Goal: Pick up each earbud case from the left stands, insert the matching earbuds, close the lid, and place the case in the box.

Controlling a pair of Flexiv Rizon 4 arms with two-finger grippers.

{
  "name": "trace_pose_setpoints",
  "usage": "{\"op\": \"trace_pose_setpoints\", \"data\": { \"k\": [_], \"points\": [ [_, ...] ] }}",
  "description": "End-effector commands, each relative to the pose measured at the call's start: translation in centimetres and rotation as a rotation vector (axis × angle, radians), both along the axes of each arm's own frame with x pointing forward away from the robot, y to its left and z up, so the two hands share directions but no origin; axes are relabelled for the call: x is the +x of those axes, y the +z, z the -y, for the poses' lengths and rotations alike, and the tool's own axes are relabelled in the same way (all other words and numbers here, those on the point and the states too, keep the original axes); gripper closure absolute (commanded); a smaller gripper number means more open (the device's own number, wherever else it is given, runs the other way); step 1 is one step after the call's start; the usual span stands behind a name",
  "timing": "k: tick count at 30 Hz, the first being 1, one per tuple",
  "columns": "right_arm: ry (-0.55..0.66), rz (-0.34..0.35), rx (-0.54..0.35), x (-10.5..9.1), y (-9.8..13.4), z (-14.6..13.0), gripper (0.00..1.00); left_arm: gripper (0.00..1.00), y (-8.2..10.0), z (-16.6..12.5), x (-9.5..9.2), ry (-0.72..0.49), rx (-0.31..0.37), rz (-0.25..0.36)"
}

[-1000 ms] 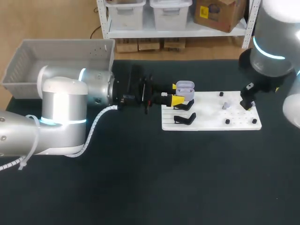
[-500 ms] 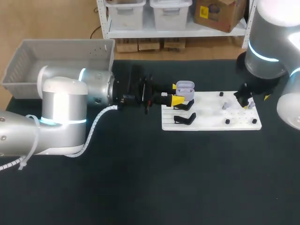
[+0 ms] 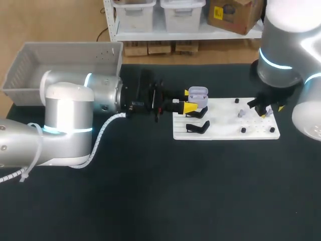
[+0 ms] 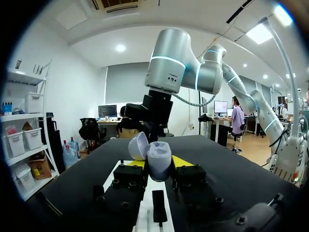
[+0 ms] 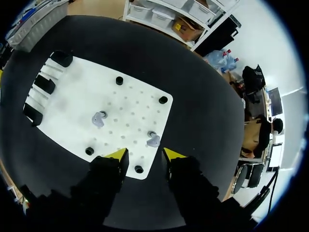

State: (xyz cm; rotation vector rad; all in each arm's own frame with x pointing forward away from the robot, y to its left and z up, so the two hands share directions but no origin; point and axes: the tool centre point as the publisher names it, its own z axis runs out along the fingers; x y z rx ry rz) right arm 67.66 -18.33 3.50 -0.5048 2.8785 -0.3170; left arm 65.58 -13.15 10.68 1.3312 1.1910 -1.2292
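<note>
— How many earbud cases are there?
— One. It is lavender with its lid open, gripped between the left fingers at the stand end of the white board, which has three black stands.
— And earbuds?
— Two, loose on the board among four black pegs. The right fingers hover apart, holding nothing, with one earbud just ahead. One grey box sits on the desk.

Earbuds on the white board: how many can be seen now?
2. One earbud lies near the white board's middle; the other earbud lies just ahead of the right gripper. Others may be hidden.
</note>
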Motion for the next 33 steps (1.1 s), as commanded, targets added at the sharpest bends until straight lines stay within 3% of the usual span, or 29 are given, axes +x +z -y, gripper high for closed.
{"op": "trace_pose_setpoints", "data": {
  "k": [1,5,33],
  "points": [
    [-0.014,0.000,-0.013,0.5,-0.6,0.0,0.57,1.00,-0.1,0.0,-0.1,0.004,-0.003,0.003],
    [-0.020,-0.003,-0.022,0.6,-0.9,0.3,0.62,1.00,-0.1,0.0,-0.1,0.004,-0.003,0.003],
    [-0.031,-0.003,-0.016,1.7,-2.1,0.7,0.67,1.00,-0.1,0.0,-0.1,0.004,-0.003,0.003]
  ]
}}
